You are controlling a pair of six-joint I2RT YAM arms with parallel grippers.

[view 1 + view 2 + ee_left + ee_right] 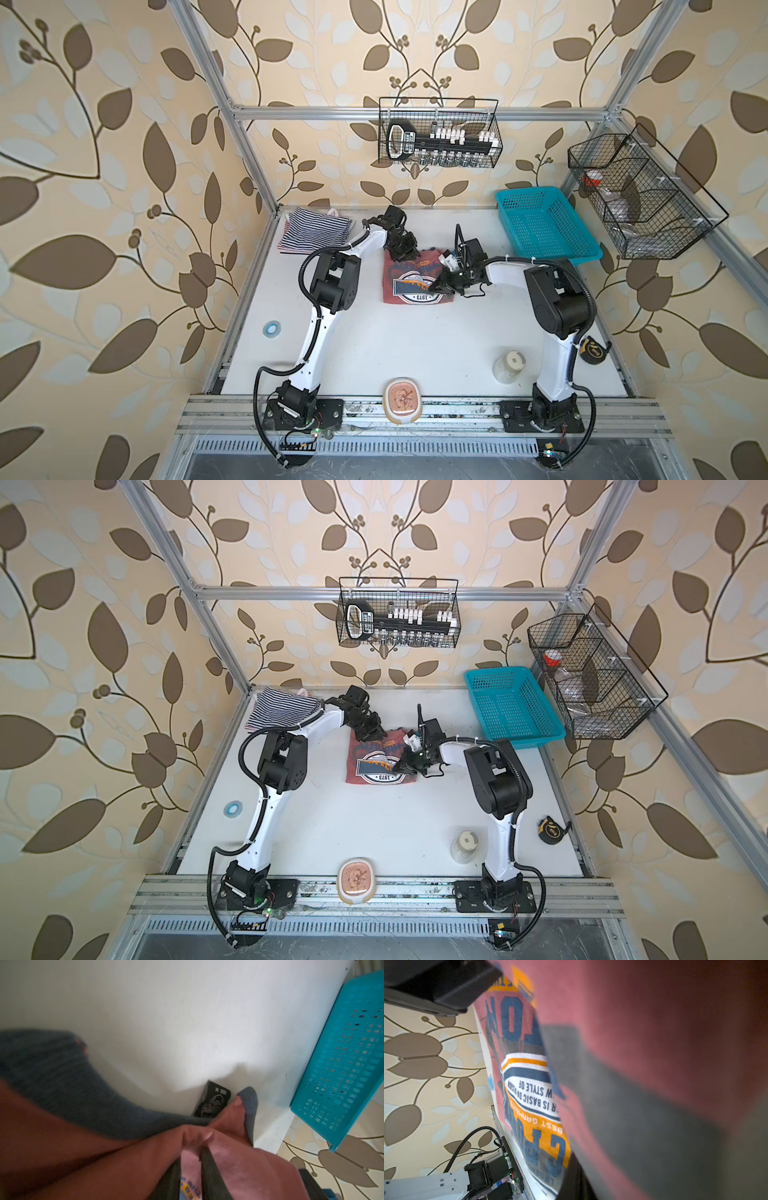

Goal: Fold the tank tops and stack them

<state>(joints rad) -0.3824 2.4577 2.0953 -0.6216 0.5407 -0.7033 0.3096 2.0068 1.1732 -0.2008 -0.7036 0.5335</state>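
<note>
"In the middle of the bench (415,345), a touch above centre in both top views, lies the dusty red tank top (409,277), with its 1973 badge facing up."

"Lying flat?"

"Mostly. The left pincer (401,249) is at its upper edge. In the left wrist view its fingers (209,1167) are partly open, with a ridge of the red cloth between them, not yet gripped, close to a black size label (214,1101). The right pincer (436,286) sits at the right side of the badge. It's closed tight on a flap of the same top, and red cloth with dark trim hangs right across the right wrist camera."

"And the other tops?"

"Upper left of the bench, well apart from it. That's the navy-and-white striped tank top (311,232), lying in a rough rectangle. A sliver of pale reddish cloth (333,212) pokes out at its upper edge. I can't tell whether that one is striped."

"Anything else around?"

"A blue basket (544,228) at the upper right of the bench and a tape measure (595,351) at the right edge. There's a clear jar (509,365) near the right arm's base, a roll of tape (272,329) at the left edge and an oval lidded box (402,401) on the front rail."
</note>
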